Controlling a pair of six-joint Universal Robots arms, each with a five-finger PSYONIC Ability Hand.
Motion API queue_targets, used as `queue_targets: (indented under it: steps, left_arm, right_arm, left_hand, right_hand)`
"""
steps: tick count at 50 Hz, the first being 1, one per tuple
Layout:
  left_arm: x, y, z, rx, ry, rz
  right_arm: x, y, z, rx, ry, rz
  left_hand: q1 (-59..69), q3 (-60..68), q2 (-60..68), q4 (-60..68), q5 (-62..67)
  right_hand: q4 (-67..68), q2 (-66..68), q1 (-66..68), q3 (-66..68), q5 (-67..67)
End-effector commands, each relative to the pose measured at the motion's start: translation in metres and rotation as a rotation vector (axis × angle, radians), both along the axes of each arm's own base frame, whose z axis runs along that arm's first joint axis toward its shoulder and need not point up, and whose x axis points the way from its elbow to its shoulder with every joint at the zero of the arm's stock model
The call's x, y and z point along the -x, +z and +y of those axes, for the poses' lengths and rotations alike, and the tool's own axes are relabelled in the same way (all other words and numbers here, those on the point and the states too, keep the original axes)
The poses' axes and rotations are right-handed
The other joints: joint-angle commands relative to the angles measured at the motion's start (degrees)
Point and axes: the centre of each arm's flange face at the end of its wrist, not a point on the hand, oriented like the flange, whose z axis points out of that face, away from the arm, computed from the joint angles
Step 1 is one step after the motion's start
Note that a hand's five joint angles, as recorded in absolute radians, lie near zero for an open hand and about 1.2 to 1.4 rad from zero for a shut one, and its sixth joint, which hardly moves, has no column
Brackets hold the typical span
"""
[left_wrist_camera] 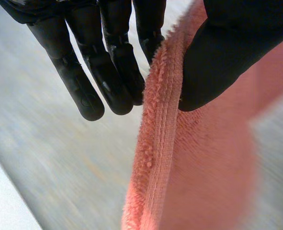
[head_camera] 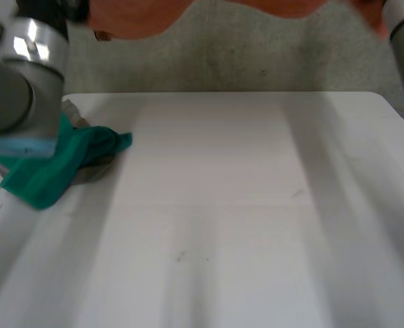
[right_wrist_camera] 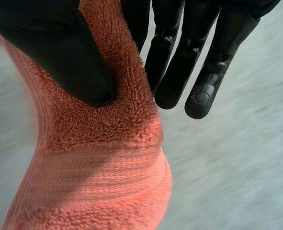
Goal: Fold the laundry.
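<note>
Green cloth (head_camera: 51, 171) lies crumpled on the white table (head_camera: 222, 205) (under the left arm (head_camera: 17, 89)), orange towel (head_camera: 188, 10) above.

Soft, fairly bright light falls from overhead. The white surface (head_camera: 243, 205) is crossed by broad, soft grey shadows, without hard glare. The metal joint of the left arm (head_camera: 24, 48) carries strong white highlights. A green cloth (head_camera: 51, 167) under that arm throws a small dim shadow onto the surface beside it. The left robot hand (left_wrist_camera: 103, 62) is matte black with a faint grey sheen along its fingers; the orange towel (left_wrist_camera: 179, 167) pinched at its thumb is warmly lit. The right robot hand (right_wrist_camera: 218, 62) shows pale glints at its fingertips, and the towel's pile darkens in the crease by its thumb.
</note>
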Motion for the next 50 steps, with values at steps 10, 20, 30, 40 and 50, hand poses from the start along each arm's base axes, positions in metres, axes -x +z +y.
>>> queue_targets:
  steps: [10, 20, 30, 40, 50]
  left_arm:
    - [-0.004, -0.223, 0.025, -0.671, -0.003, -0.268]
    - [-0.021, -0.213, 0.071, -0.789, 0.026, -0.331]
    - [-0.026, -0.208, 0.089, -0.831, 0.014, -0.342]
    - [-0.023, -0.209, 0.084, -0.829, 0.013, -0.334]
    - [-0.024, -0.211, 0.086, -0.835, 0.013, -0.337]
  right_arm:
    - [0.002, -0.225, 0.012, -0.685, 0.052, 0.453]
    - [0.02, -0.212, 0.051, -0.818, 0.039, 0.5]
    - [0.03, -0.208, 0.044, -0.791, -0.002, 0.437]
    - [0.069, -0.217, 0.048, -0.982, -0.082, 0.008]
    - [0.126, -0.206, 0.078, -1.059, -0.121, -0.275]
  left_hand:
    - [14.4, 11.5, 11.3, 11.1, 14.7]
    - [14.4, 11.5, 11.3, 11.1, 14.7]
    - [14.1, 11.2, 11.0, 10.8, 14.4]
    - [13.9, 11.0, 10.8, 10.6, 14.2]
    - [13.4, 10.5, 10.3, 10.1, 13.7]
  right_hand:
    - [11.9, 12.8, 23.9, 12.3, 13.2]
    - [11.9, 12.8, 23.9, 12.3, 13.2]
    - [-12.1, -11.2, -0.1, -11.7, -10.8]
    - [-48.2, -47.3, -36.2, -47.9, -47.0]
    - [-42.2, -41.3, -30.2, -41.8, -40.9]
